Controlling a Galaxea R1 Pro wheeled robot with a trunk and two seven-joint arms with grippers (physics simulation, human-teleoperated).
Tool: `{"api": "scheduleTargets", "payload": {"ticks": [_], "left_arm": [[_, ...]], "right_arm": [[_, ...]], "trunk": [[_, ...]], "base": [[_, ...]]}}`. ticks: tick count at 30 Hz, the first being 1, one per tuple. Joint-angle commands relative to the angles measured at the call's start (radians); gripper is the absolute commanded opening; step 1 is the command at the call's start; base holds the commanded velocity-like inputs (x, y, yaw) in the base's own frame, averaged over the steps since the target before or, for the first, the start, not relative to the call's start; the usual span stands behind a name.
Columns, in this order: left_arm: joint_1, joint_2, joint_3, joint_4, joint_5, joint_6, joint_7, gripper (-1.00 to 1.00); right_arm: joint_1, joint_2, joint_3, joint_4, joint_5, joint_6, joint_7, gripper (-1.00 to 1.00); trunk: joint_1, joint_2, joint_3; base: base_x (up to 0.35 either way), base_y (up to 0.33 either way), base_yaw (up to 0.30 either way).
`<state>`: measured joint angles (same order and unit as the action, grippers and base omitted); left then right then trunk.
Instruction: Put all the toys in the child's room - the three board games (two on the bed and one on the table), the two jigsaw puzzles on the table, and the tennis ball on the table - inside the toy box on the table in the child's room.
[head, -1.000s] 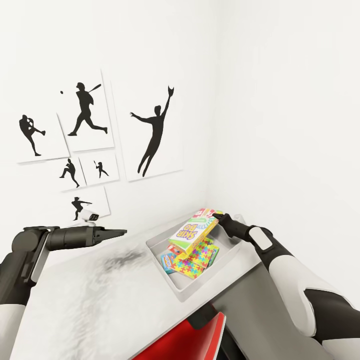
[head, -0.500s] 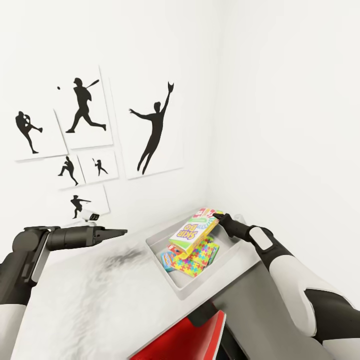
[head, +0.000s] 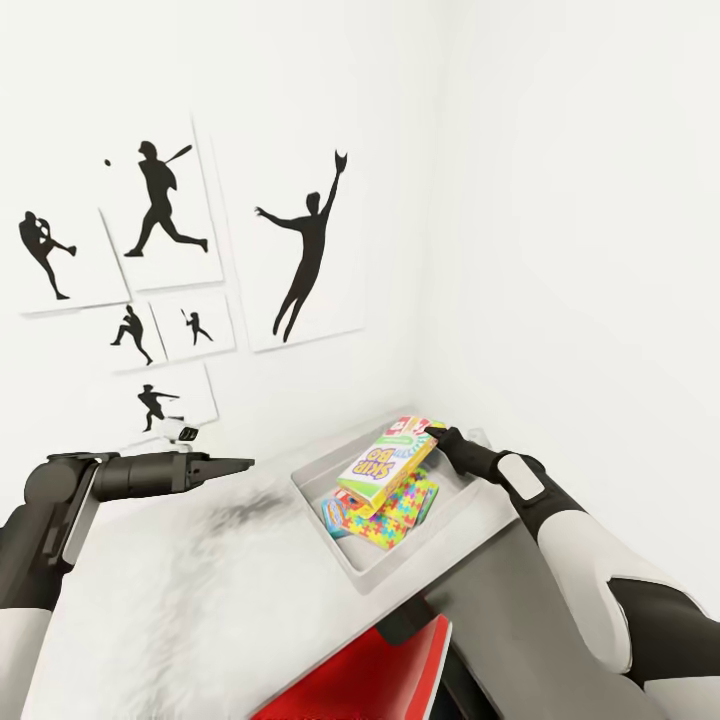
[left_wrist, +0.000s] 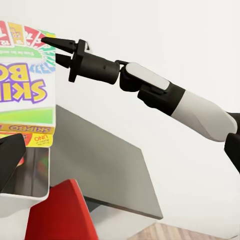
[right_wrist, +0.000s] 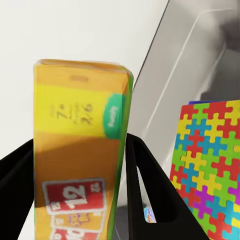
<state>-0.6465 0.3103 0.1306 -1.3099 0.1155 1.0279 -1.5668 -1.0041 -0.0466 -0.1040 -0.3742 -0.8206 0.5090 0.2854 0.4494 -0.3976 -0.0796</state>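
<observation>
Over the toy box (head: 470, 497), SKIP-BO box (head: 385, 462) unmoved, right fingers (head: 437, 432) clamping it.

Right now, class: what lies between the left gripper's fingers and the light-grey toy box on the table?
In the head view, just bare mottled grey-white table top lies between the left gripper and the toy box.

The toy box (head: 352, 565) sits on the table (head: 200, 610) by the room's corner; puzzles (head: 395, 515) lie flat inside it; the SKIP-BO box (head: 385, 462) leans over them, held at its far end by the right gripper (head: 433, 430); the left gripper (head: 240, 463) hangs over the table, left of the toy box.
</observation>
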Motion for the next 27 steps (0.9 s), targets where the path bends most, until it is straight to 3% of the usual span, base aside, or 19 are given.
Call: {"api": "scheduleTargets", "payload": {"ticks": [1, 27], "left_arm": [[-0.001, 0.001, 0.0, 0.0, 0.0, 0.011, -0.004, 1.0], [-0.001, 0.006, 0.001, 0.0, 0.0, 0.01, -0.004, 1.0]], "right_arm": [[-0.001, 0.001, -0.008, 0.0, -0.002, 0.008, 0.001, -1.0], [-0.003, 0.004, -0.011, -0.021, -0.001, -0.019, 0.0, -1.0]], "trunk": [[0.001, -0.002, -0.004], [0.001, -0.002, -0.047]], "base": [[0.0, 0.0, 0.0], [0.0, 0.0, 0.0]]}}
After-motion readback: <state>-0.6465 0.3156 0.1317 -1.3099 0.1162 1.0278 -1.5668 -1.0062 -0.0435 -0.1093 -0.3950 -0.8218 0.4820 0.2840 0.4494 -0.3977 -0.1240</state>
